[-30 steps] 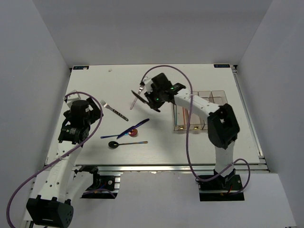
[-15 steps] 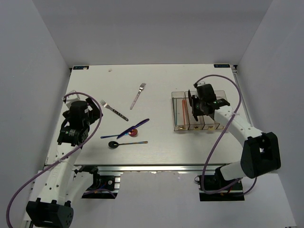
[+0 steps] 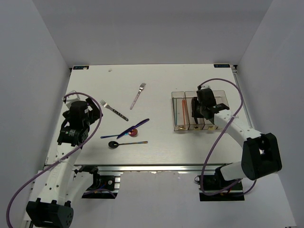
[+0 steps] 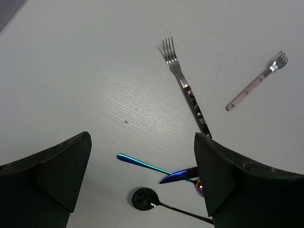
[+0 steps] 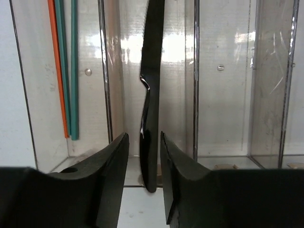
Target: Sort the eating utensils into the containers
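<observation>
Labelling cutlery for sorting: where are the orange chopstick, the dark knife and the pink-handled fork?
orange chopstick (image 5: 57, 71), right wrist view, mid-shaft.
dark knife (image 5: 152, 57), right wrist view, blade.
pink-handled fork (image 4: 247, 91), left wrist view, handle.

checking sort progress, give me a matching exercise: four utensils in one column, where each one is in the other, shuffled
1 chopsticks
2 black knife
3 black-bowled spoon
4 pink-handled fork

a on the table, nearest its front edge
b leftmost bin
c on the table, farthest back
d second bin, between the fingers of the right hand

Pairs: 1-b, 2-d, 3-a, 4-c
</observation>
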{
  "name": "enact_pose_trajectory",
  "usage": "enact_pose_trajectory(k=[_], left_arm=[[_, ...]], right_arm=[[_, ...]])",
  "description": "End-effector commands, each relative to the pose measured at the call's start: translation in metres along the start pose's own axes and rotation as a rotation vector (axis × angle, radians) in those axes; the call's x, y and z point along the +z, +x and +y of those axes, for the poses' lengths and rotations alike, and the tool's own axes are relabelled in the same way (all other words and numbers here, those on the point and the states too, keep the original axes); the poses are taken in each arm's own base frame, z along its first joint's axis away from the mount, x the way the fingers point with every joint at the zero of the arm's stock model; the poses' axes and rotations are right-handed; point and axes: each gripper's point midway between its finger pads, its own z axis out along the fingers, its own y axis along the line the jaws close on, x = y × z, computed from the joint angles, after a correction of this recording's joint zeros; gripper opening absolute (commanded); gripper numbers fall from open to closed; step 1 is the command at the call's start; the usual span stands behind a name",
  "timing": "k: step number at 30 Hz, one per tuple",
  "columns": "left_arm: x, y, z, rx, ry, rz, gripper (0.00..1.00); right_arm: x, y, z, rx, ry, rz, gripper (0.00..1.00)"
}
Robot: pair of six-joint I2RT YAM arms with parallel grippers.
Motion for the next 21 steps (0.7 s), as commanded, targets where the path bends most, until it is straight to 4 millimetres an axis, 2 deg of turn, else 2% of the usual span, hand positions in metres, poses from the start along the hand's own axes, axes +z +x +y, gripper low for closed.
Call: enact_pose_trajectory(k=[1, 2, 4, 5, 6, 7, 11, 13, 14, 15, 16, 17, 18, 19, 20, 21], left_arm=[[-0.002, -0.003, 0.002, -0.005, -0.001, -0.018, 0.98], [-0.002, -0.002, 0.003, -0.004, -0.003, -0.017, 0.98], [-0.001, -0.002, 0.003, -0.004, -0.004, -0.016, 0.98], [-0.002, -0.003, 0.002, -0.004, -0.004, -0.017, 0.98], [-0.001, -0.002, 0.002, -0.004, -0.004, -0.016, 0.98], [-0.001, -0.002, 0.002, -0.004, -0.003, -0.015, 0.98], [0.003, 0.002, -0.003, 0.010, 0.018, 0.006, 0.98], [0.008, 0.008, -0.005, 0.026, 0.018, 0.035, 0.98], [0.009, 0.009, -0.005, 0.030, 0.013, 0.042, 0.98], [0.012, 0.010, -0.004, 0.032, 0.003, 0.051, 0.98], [0.012, 0.012, -0.002, 0.034, -0.007, 0.056, 0.98], [0.012, 0.010, 0.000, 0.031, -0.018, 0.047, 0.98], [0.012, 0.010, 0.000, 0.027, -0.021, 0.046, 0.98], [0.012, 0.009, 0.000, 0.026, -0.021, 0.042, 0.98], [0.012, 0.010, 0.000, 0.026, -0.018, 0.043, 0.98], [0.013, 0.013, -0.003, 0.027, -0.004, 0.053, 0.98]], right_arm=[[0.002, -0.029, 0.001, 0.000, 0.014, -0.077, 0.42], [0.002, -0.031, 0.000, -0.006, 0.017, -0.076, 0.42], [-0.002, -0.041, 0.003, -0.018, 0.006, -0.093, 0.63], [-0.004, -0.044, 0.004, -0.019, 0.002, -0.100, 0.83], [-0.005, -0.045, 0.004, -0.025, 0.001, -0.100, 0.89], [-0.010, -0.052, 0.008, -0.031, -0.019, -0.111, 0.89], [-0.031, -0.058, 0.021, -0.033, -0.081, -0.162, 0.89], [-0.042, -0.061, 0.044, -0.066, -0.170, -0.190, 0.89], [-0.049, -0.062, 0.065, -0.129, -0.227, -0.201, 0.89], [-0.051, -0.058, 0.076, -0.166, -0.248, -0.184, 0.89], [-0.041, -0.051, 0.084, -0.207, -0.234, -0.140, 0.89], [-0.050, -0.063, 0.106, -0.266, -0.249, -0.159, 0.89], [-0.048, -0.061, 0.113, -0.300, -0.224, -0.135, 0.89], [-0.032, -0.053, 0.107, -0.333, -0.130, -0.087, 0.89], [-0.036, -0.059, 0.122, -0.357, -0.120, -0.110, 0.89], [-0.035, -0.059, 0.125, -0.331, -0.097, -0.119, 0.89]])
